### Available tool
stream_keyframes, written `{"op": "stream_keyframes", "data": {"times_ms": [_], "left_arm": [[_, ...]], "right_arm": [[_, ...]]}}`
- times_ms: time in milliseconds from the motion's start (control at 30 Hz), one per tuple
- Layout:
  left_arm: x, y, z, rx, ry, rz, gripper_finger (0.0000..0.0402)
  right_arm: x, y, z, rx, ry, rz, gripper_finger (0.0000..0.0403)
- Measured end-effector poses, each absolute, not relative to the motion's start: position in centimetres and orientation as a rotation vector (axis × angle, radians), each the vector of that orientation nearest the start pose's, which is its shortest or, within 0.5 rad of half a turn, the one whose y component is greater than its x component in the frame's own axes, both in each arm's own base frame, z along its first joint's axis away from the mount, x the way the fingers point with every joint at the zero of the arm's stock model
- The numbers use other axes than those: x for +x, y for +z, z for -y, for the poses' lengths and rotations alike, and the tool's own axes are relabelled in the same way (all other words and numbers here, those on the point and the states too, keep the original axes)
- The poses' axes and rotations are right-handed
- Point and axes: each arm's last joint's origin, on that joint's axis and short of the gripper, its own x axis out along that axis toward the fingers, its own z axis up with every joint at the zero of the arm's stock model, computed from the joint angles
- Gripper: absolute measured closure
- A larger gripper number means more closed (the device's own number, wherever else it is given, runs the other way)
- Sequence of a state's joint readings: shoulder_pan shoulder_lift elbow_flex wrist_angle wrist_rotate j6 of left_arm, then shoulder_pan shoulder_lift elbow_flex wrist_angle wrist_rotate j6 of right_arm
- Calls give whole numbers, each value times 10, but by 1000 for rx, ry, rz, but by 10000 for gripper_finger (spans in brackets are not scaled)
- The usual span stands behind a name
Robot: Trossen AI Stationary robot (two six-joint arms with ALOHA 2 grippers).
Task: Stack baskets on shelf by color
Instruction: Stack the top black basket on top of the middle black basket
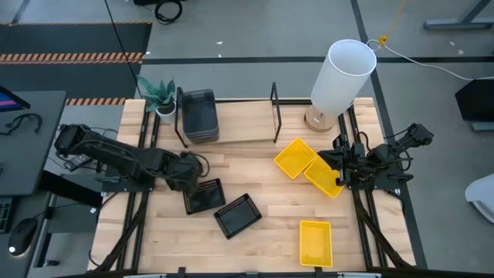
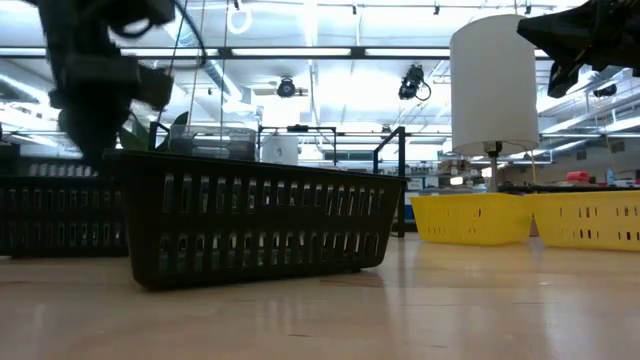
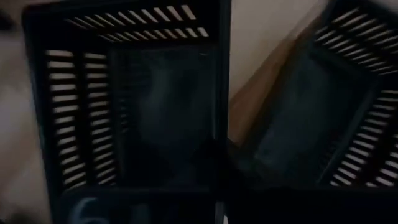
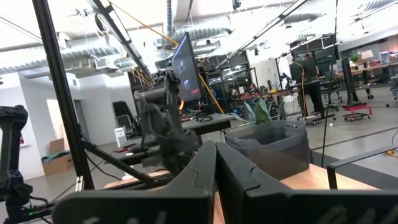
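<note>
Baskets: small shallow rectangular plastic trays; grey stack (image 1: 200, 116) already nested on shelf, two black slatted, three bright yellow loose on wooden tabletop (image 1: 262, 243).
Shelf: low light-wood board with thin black metal frame (image 1: 231, 123), far side of table; grey stack sits at its left end, rest of board bare.
Black basket one (image 1: 204, 195): left of centre, touching left gripper area, wrist view looks straight down into it.
Black basket two (image 1: 238, 215): just right of and nearer than the first, tilted, corners close or touching, cannot tell which.
Yellow basket one (image 1: 296, 157): right of centre, just in front of shelf.
Yellow basket two (image 1: 323, 177): touching the first, right beside right gripper.
Yellow basket three (image 1: 315, 242): near edge, well apart from other two.
Left gripper (image 1: 187, 171): over far rim of black basket one; fingers closed.
Right gripper (image 1: 340, 164): at right side by yellow pair, raised per low view; fingers pressed together, holding nothing.
White cylinder (image 1: 343, 76): tall, far right by shelf end, not part of task.
Potted plant (image 1: 160, 98): far left by shelf end.
Progress: judged roughly a third; grey done, black and yellow not yet on shelf.
Step in hand: likely pickup of black basket one by left arm.
</note>
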State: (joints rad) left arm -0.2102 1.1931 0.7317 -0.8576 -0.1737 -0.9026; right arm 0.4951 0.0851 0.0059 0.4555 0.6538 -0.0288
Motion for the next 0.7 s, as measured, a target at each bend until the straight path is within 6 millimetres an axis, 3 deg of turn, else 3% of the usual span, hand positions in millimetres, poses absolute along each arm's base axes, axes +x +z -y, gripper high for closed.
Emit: {"op": "stream_keyframes", "data": {"times_ms": [233, 400, 533, 700], "left_arm": [[201, 242, 46, -362, 454, -1107, 391], [208, 272, 57, -374, 354, -1032, 391], [219, 279, 72, -442, 251, -1060, 391], [243, 273, 98, -480, 112, -1147, 391]], "right_arm": [[88, 200, -27, 176, -161, 313, 387], [88, 200, -27, 176, -161, 314, 387], [88, 200, -27, 176, -161, 313, 387], [88, 200, -27, 176, -161, 313, 387]]}}
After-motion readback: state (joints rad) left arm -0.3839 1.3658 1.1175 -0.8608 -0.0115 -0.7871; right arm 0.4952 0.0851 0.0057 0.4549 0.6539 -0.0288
